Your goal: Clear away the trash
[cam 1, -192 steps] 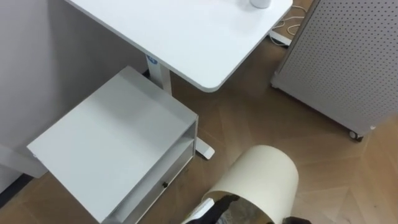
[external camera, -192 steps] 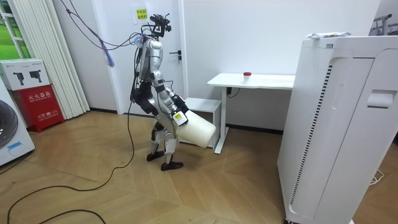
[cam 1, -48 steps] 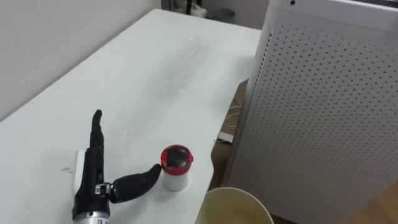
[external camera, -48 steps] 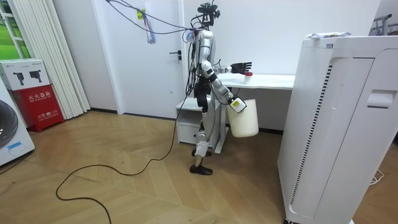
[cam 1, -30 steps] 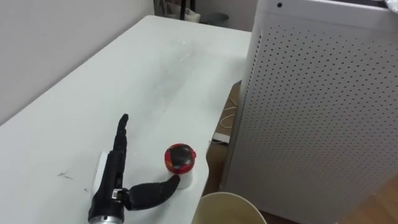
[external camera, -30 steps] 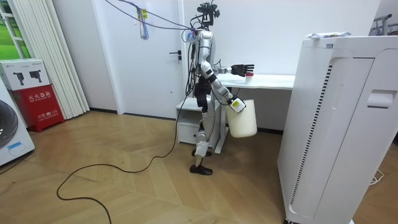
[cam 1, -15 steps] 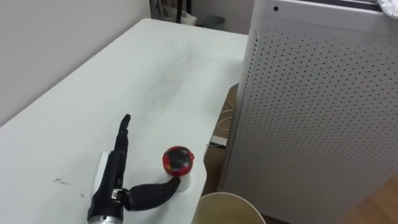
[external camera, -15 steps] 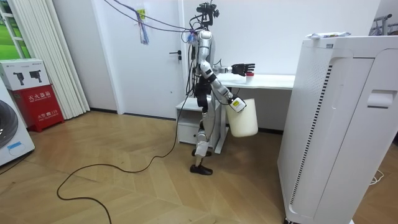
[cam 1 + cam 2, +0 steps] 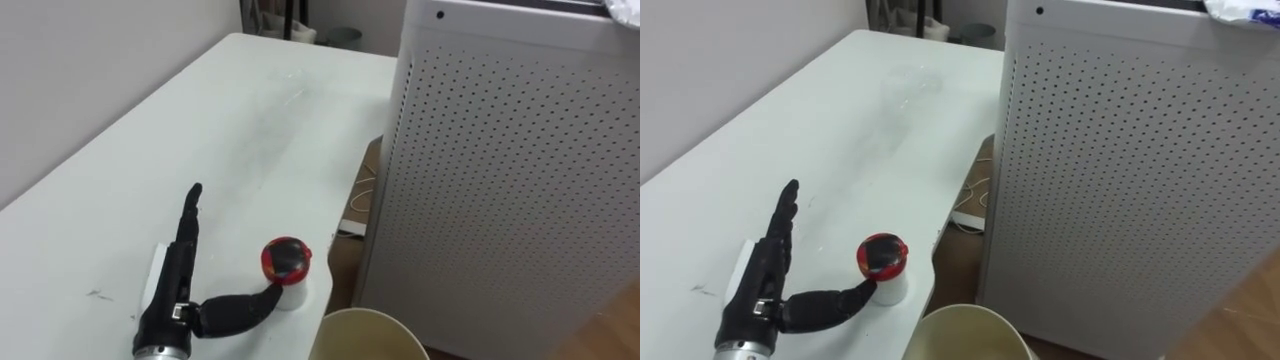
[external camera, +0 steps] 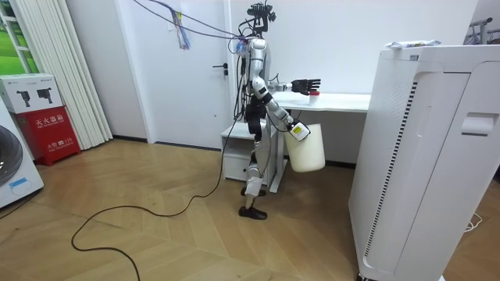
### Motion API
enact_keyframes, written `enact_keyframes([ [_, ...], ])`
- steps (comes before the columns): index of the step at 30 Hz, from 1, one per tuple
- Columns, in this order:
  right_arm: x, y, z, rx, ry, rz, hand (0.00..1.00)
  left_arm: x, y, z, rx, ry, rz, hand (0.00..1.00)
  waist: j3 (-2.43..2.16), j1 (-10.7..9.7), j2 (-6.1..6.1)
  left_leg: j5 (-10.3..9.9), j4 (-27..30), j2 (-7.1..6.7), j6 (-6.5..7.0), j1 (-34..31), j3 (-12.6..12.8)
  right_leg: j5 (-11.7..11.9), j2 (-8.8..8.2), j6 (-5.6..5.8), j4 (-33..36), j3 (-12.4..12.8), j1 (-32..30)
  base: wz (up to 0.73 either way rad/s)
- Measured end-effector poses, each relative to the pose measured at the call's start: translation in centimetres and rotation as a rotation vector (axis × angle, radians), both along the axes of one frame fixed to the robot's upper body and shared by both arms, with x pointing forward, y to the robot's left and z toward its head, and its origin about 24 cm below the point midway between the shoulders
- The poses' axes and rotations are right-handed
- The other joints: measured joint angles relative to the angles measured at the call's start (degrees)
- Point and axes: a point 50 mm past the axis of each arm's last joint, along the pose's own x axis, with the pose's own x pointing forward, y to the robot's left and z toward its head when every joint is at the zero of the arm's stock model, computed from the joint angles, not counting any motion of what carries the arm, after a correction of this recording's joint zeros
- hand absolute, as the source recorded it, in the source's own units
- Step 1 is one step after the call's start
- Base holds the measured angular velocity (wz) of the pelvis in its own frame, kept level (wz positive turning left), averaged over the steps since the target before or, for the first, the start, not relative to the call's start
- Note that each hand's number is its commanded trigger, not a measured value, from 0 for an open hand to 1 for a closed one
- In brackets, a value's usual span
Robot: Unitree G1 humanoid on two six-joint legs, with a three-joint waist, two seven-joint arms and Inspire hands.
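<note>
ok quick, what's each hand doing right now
Left hand: open, held level above the table, thumb against the red-lidded cup.
Right hand: at the cream bin, nearly shut, holding it.

White table [image 9: 250, 130] against a wall [image 9: 80, 60]. Perforated white cabinet [image 9: 500, 170] just beside the table's edge, with a white cable [image 9: 360, 192] low in the gap between them. Room view: drawer unit [image 10: 233, 160] beside the table, door [image 10: 199, 70], curtains [image 10: 58, 70], red box [image 10: 45, 129], wooden floor [image 10: 156, 242].
</note>
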Motion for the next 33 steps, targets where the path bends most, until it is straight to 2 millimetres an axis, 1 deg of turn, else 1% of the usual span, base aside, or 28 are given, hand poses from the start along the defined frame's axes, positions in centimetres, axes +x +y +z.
enact_keyframes([
  [2,0.00,0.00,0.00,0.000,0.000,0.000,1.00,0.00,-0.02,-0.01,0.000,0.001,-0.004,0.00,0.01,-0.05,-0.02,0.00,-0.11,0.02,0.00,0.15,-0.02,0.00,-0.07,0.00,-0.01,-0.95,0.14,0.00],
  [10,-0.04,0.06,-0.02,0.002,0.001,0.003,1.00,-0.27,-0.12,-0.28,-0.001,0.015,-0.011,0.00,0.06,-0.74,-0.17,0.00,-0.33,-0.02,0.00,0.31,-0.18,0.00,-0.06,0.00,-0.88,-1.31,0.74,0.00],
  [13,-0.07,0.08,-0.04,0.006,0.002,0.007,1.00,-0.40,-0.17,-0.49,-0.003,0.032,-0.016,0.00,0.09,-1.42,-0.23,0.00,-0.33,0.01,0.00,0.12,-0.10,0.00,-0.04,0.00,-0.88,-1.39,0.56,0.00],
  [27,-0.08,0.15,-0.04,0.014,0.002,0.017,1.00,-0.43,-0.81,-0.74,-0.002,0.062,-0.090,0.00,0.03,-2.02,-0.30,0.00,-0.40,0.01,-0.01,0.16,0.03,0.00,-0.04,0.00,-0.92,-1.42,0.52,0.00],
  [33,-0.10,0.26,-0.06,0.017,0.003,0.023,1.00,-0.42,-0.98,-0.89,-0.008,0.077,-0.097,0.00,-0.06,-2.95,-0.41,0.00,-0.34,0.02,-0.01,0.16,0.01,0.01,-0.04,-0.01,-0.90,-1.39,0.53,0.00],
])
